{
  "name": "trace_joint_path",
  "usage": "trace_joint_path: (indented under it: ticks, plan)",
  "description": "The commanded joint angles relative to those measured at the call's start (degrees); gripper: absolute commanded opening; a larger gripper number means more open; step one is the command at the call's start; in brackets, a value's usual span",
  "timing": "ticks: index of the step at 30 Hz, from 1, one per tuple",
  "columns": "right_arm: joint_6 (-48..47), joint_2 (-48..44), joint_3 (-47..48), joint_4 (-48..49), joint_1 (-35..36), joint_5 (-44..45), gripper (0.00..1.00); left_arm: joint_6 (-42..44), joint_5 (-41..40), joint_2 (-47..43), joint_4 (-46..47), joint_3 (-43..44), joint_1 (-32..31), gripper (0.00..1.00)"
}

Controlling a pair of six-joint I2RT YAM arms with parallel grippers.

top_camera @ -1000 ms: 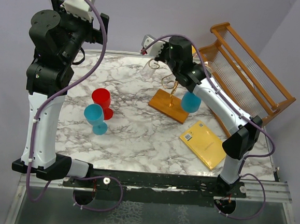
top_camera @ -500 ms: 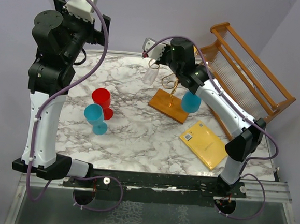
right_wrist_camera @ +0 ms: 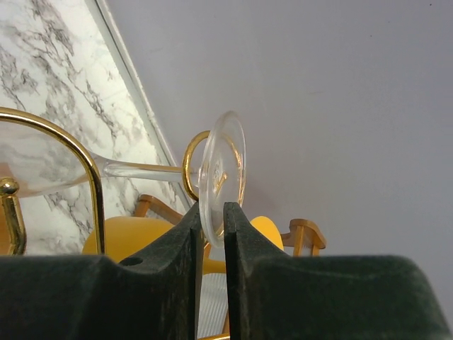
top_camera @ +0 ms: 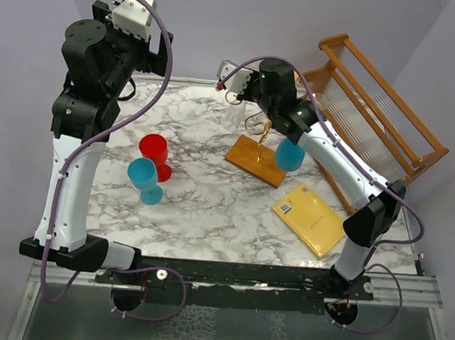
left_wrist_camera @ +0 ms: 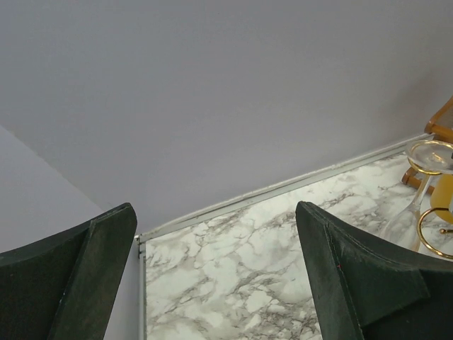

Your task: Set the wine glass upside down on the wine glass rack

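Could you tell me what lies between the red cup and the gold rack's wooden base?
Only bare marble table, in the top view, between the red cup and the rack's base.

Red cup (top_camera: 153,150), blue cup (top_camera: 144,178) crowd left; marble table (top_camera: 209,208) centre open.

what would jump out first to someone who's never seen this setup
Probably the right gripper pinching the round foot of a clear wine glass, its stem threaded through a gold loop of the wire wine glass rack near the table's far edge. Next, the bright cups: a red one and a blue one touching at centre left, and another blue glass hanging upside down on the rack. The left gripper hangs open and empty, high at the far left corner.
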Motion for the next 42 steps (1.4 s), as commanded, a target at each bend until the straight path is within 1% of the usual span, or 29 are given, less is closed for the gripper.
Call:
trace_joint_path:
  ticks: [1,12,19,25,31,38,42]
  plan:
    - [1.6,-3.1,-1.1,0.2,0.3,-1.3,0.18,0.9,-0.3,-2.0,2.6,-1.6,0.3,0.99]
    - [2.7,-4.1,-1.1,-1.0,0.3,-2.2,0.24,1.7,-1.8,-4.3,5.0,-10.5,0.8,0.99]
    - [3.3,-5.3,-1.8,-1.7,0.3,-2.1,0.3,0.6,0.0,-5.3,4.8,-17.1,3.3,0.99]
    - [4.3,-7.9,-3.1,-2.5,0.3,-2.6,0.35,-2.9,4.3,-4.1,0.4,-21.5,7.6,0.99]
    - [7.2,-12.1,-4.2,-4.4,0.3,-5.2,0.4,-3.2,7.1,-2.1,-5.6,-24.8,10.8,0.99]
    - [10.5,-17.8,-6.7,-6.3,0.3,-8.7,0.43,-0.8,12.0,3.1,-14.0,-26.9,15.0,0.98]
    - [12.5,-19.5,-5.9,-7.8,-0.3,-10.4,0.43,2.1,12.7,5.7,-17.8,-28.2,15.6,0.95]
